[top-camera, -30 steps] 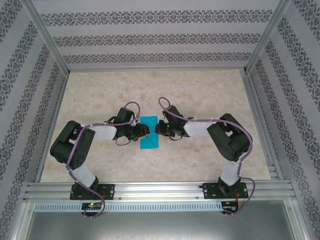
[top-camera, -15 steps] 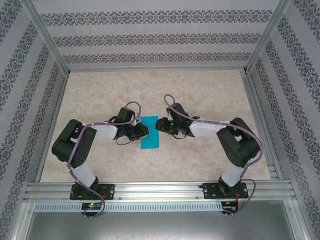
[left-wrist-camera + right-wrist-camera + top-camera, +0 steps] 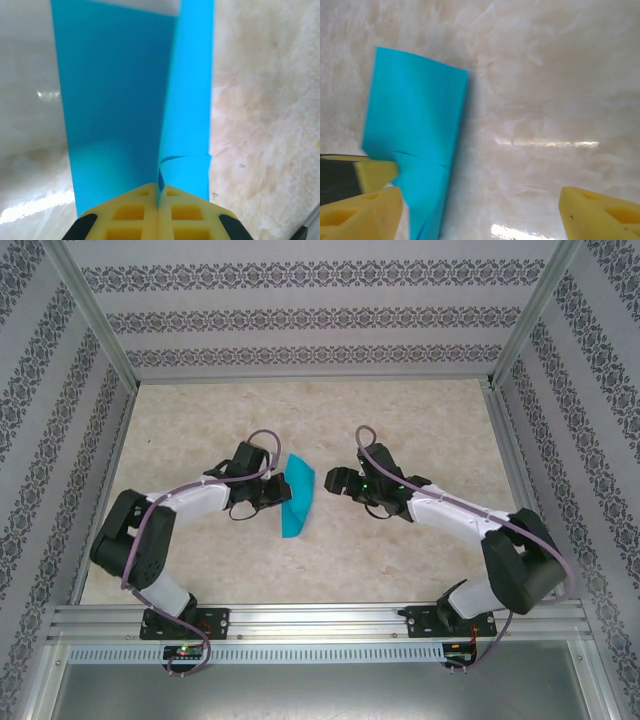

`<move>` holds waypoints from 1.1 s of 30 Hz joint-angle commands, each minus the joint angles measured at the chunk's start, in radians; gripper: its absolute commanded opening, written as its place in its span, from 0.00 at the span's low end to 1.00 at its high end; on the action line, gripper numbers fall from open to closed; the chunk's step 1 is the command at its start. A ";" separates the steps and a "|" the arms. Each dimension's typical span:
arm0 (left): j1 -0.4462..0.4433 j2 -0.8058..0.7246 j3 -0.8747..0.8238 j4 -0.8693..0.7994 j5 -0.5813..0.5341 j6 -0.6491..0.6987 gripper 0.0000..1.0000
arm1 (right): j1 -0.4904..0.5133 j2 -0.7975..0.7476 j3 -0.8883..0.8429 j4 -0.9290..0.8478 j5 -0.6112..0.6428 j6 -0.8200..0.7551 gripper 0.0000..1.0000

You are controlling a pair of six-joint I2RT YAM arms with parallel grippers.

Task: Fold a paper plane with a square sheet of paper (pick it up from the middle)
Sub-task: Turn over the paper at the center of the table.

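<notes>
my left pincer (image 3: 158, 200) clamped together on the square sheet of paper (image 3: 298, 498), held tilted over the middle of the table (image 3: 420, 420) | my right pincer (image 3: 331, 481) apart, just beside it, holding nothing | progress, my guess: one lengthwise fold in; nose and wings left

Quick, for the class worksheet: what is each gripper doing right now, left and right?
Left gripper: closed, pinching the folded cyan-blue paper sheet.
Right gripper: open, holding nothing.
</notes>
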 commanded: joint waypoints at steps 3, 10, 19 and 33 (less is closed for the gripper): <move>-0.012 -0.153 0.170 -0.363 -0.217 0.190 0.02 | -0.026 -0.111 -0.035 -0.055 0.116 -0.025 0.88; -0.032 -0.168 0.342 -0.568 -0.429 0.311 0.03 | -0.049 -0.141 -0.058 -0.067 0.123 -0.020 0.88; -0.180 0.066 0.550 -0.776 -1.008 0.325 0.04 | -0.098 -0.177 -0.098 -0.107 0.161 0.005 0.89; -0.378 0.517 0.754 -0.804 -1.165 0.307 0.04 | -0.221 -0.323 -0.182 -0.176 0.228 0.015 0.98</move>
